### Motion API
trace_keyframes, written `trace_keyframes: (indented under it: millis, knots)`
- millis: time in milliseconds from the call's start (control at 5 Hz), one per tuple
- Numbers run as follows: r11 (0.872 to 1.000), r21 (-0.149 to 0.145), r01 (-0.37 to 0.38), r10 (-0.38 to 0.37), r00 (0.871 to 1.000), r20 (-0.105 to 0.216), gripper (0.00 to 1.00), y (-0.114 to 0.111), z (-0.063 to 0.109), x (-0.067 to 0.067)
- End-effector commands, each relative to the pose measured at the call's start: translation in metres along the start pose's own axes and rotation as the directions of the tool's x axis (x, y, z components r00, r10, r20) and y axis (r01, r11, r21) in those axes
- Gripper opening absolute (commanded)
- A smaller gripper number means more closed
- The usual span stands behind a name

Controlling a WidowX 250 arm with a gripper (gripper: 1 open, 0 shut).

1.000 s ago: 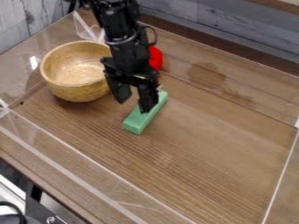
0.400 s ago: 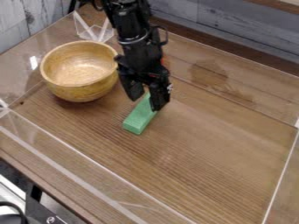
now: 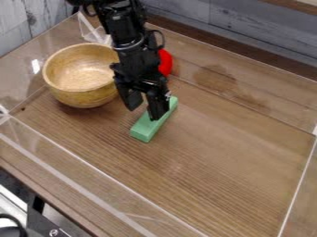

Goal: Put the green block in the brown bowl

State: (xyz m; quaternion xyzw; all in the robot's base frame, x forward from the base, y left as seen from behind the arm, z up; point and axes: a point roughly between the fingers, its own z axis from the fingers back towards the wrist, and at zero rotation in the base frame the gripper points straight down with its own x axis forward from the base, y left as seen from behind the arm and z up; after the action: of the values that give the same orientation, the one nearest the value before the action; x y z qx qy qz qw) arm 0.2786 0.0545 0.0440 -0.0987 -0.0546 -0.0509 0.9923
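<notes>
Over the upper end of the green block [image 3: 152, 121] the jaws stand spread wide and point almost straight down, one black finger [image 3: 129, 96] at about nine o'clock of that end and the other low against the block's top face; nothing is clamped between them, and whether a tip touches the block cannot be told. That block lies flat on the surface [image 3: 223, 157], its long side running from roughly one o'clock to seven o'clock. At ten o'clock from the jaws, near but apart, sits the brown bowl [image 3: 82, 76], upright and with nothing visible inside. Just behind the arm, at about one o'clock, a red object [image 3: 165, 61] shows partly. Clear low walls [image 3: 74, 190] ring the wooden surface
</notes>
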Motion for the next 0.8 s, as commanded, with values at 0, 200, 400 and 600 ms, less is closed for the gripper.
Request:
trace_keyframes:
  millis: [0, 200, 400, 600]
  knots:
    - [0.999, 0.023, 0.042, -0.043, 0.999, 0.030, 1.00, -0.004, 0.009, 0.007]
    - [1.000, 0.028, 0.004, -0.004, 1.000, 0.017, 1.00, 0.000, -0.001, 0.003]
    - [0.999, 0.035, -0.038, 0.038, 0.999, 0.010, 0.00, 0.004, -0.007, 0.000]
    - [0.996, 0.035, -0.083, 0.083, 0.996, 0.020, 0.00, 0.008, 0.002, -0.002]
